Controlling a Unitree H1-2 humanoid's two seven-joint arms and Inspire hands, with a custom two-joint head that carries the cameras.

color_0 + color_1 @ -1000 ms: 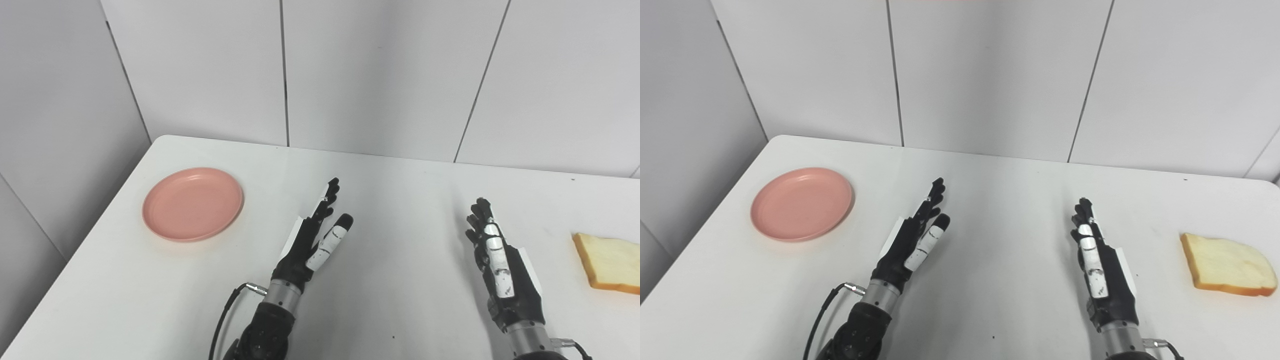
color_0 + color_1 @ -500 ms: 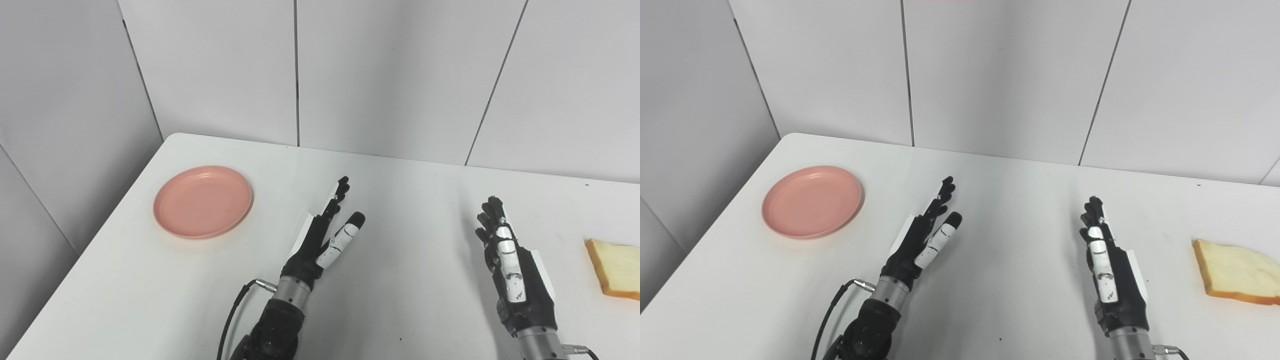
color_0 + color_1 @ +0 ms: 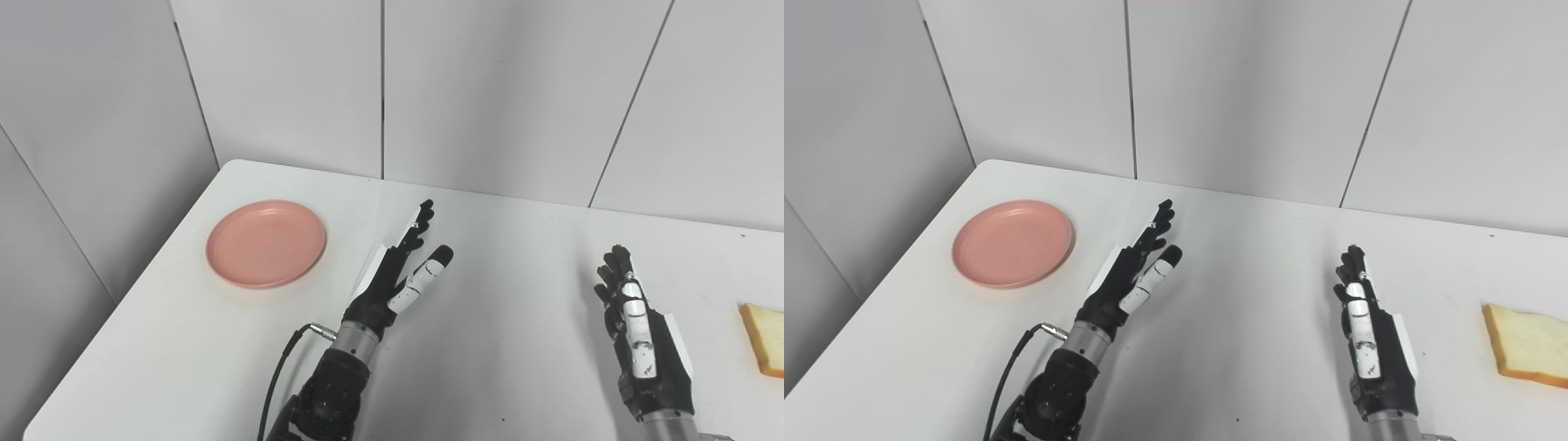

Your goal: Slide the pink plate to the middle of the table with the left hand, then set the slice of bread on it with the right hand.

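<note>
A round pink plate (image 3: 266, 242) rests on the white table (image 3: 502, 318) toward its far left. My left hand (image 3: 397, 275) hovers in the middle of the table, right of the plate and apart from it, fingers stretched out, holding nothing. The slice of bread (image 3: 1526, 345) lies flat at the right edge of the table; the left eye view cuts it off. My right hand (image 3: 1366, 334) is left of the bread with a gap between them, open and edge-on, fingers pointing away from me.
White panelled walls (image 3: 490, 92) stand right behind the table's far edge and along its left side. A black cable (image 3: 278, 373) loops from my left wrist. The table's left edge runs close to the plate.
The whole picture has shifted right, so the camera has turned left. My left hand has reached slightly farther forward. Plate, bread and right hand stay put.
</note>
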